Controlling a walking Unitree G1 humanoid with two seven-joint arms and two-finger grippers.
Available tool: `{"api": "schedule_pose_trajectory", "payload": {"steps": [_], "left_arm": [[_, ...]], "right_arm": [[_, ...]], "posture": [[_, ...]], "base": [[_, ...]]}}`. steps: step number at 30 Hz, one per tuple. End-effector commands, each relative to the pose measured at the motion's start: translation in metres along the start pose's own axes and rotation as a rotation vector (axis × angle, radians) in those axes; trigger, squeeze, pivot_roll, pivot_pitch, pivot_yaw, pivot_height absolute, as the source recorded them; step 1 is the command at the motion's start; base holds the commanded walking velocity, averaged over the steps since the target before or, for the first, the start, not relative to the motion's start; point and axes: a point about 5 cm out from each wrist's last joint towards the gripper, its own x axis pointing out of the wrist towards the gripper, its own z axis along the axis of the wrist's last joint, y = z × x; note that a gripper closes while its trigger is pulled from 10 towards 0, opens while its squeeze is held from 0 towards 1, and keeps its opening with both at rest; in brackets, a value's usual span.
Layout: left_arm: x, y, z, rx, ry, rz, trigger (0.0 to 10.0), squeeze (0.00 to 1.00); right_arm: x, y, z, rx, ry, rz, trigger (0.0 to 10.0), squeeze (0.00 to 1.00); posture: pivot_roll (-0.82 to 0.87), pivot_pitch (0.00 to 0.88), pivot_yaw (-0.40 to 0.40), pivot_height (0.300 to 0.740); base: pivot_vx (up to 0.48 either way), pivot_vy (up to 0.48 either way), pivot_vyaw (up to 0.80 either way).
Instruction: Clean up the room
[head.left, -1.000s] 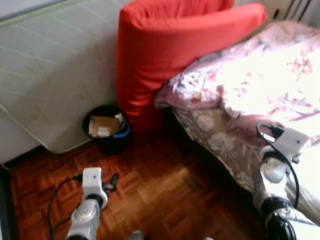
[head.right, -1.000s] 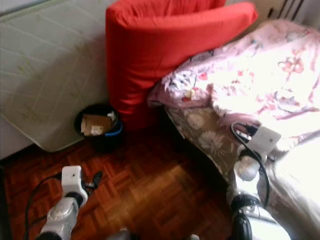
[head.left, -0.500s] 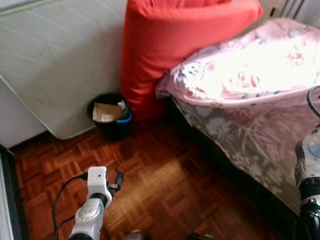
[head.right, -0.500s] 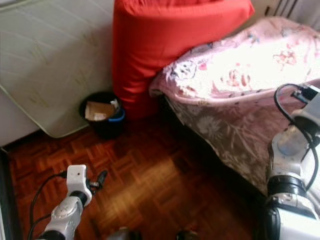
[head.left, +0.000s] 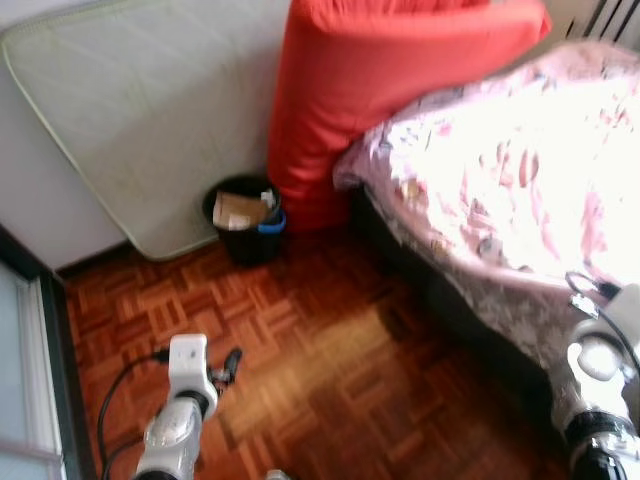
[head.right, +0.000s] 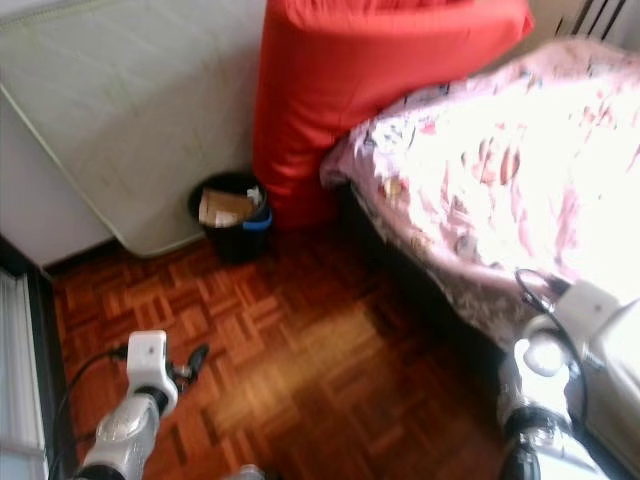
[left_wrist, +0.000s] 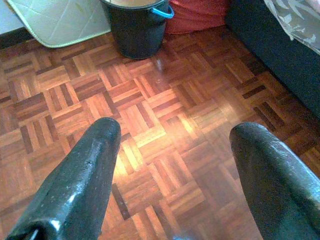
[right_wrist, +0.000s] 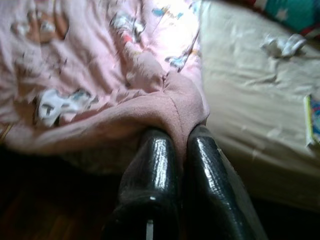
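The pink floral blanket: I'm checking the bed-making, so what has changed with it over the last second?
The pink floral blanket has been drawn toward the bed's near edge, its hem pinched by the right gripper, whose arm dropped lower. The left gripper stays open above the parquet floor. The black bucket stayed put.

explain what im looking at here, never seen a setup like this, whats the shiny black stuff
This is a walking humanoid robot tidying a bedroom. Two pictures come from cameras in its head, looking down past its silver arms. The other two come from cameras on its wrists, so the shiny black shapes are the fingers of each tool. The left tool hangs open above the parquet floor. The right tool is shut on the edge of the pink floral blanket on the bed. Across the room, a black waste bin holding cardboard stands beside a red cushion and a pale mattress leaning on the wall.
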Motion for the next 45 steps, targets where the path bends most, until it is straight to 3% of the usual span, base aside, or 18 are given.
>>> {"api": "schedule_pose_trajectory", "payload": {"steps": [1,2,3,4,14,22,23,30,32,35,38,43,45], "left_arm": [[-0.003,0.002,-0.008,0.003,0.042,-0.004,10.0,0.0],[-0.003,0.001,-0.008,0.004,0.045,-0.009,10.0,0.0],[-0.003,0.0,-0.009,0.004,0.047,-0.011,10.0,0.0],[-0.003,-0.001,-0.009,0.002,0.049,-0.017,10.0,0.0],[-0.003,-0.004,-0.011,-0.006,0.06,-0.039,10.0,0.0],[-0.004,-0.007,-0.012,-0.013,0.065,-0.048,10.0,0.0],[-0.004,-0.007,-0.013,-0.015,0.069,-0.049,10.0,0.0],[-0.006,-0.008,-0.018,-0.015,0.093,-0.054,10.0,0.0],[-0.008,-0.009,-0.025,-0.017,0.134,-0.055,10.0,0.0],[-0.011,-0.009,-0.032,-0.012,0.182,-0.056,10.0,0.0],[-0.018,-0.001,-0.047,-0.054,0.276,0.011,10.0,0.0],[-0.027,0.006,-0.061,-0.065,0.359,0.065,10.0,0.0],[-0.031,0.007,-0.068,-0.032,0.406,0.07,10.0,0.0]], "right_arm": [[0.0,-0.005,-0.007,-0.009,0.04,-0.002,10.0,0.0],[-0.001,-0.005,-0.011,-0.037,0.06,0.002,10.0,0.54],[-0.002,-0.005,-0.014,-0.043,0.073,0.011,10.0,0.88],[-0.002,-0.004,-0.017,-0.041,0.087,0.018,10.0,1.0],[-0.003,0.002,-0.014,-0.069,0.065,0.053,10.0,1.0],[-0.009,0.006,-0.028,-0.073,0.112,0.106,10.0,0.97],[-0.011,0.008,-0.033,-0.074,0.132,0.139,10.0,0.0],[-0.024,0.018,-0.056,-0.122,0.217,0.276,10.0,0.0],[-0.041,0.021,-0.084,-0.253,0.302,0.408,10.0,0.0],[-0.055,0.023,-0.104,-0.291,0.367,0.498,10.0,0.0],[-0.083,0.024,-0.136,-0.333,0.488,0.623,10.0,0.0],[-0.099,0.013,-0.157,-0.292,0.587,0.599,10.0,0.0],[-0.106,0.008,-0.166,-0.287,0.619,0.591,10.0,0.0]], "posture": [[0.1,0.14,0.03,0.74],[0.1,0.14,0.029,0.74],[0.11,0.14,0.029,0.74],[0.11,0.14,0.029,0.74],[0.1,0.137,0.027,0.74],[0.1,0.138,0.022,0.74],[0.1,0.138,0.022,0.74],[0.1,0.138,0.018,0.74],[0.1,0.138,0.014,0.74],[0.1,0.136,0.01,0.74],[0.09,0.134,0.006,0.74],[0.1,0.132,0.0,0.74],[0.1,0.133,-0.004,0.74]], "base": [[0.0,0.0,0.0],[0.0,0.0,0.0],[0.0,0.0,0.0],[0.0,0.0,0.0],[0.0,0.0,0.0],[0.0,0.0,0.0],[0.0,0.0,0.0],[0.0,0.0,0.0],[0.0,0.0,0.0],[0.0,0.0,0.0],[0.0,0.0,0.0],[0.0,0.0,0.0],[0.0,0.0,0.0]]}}
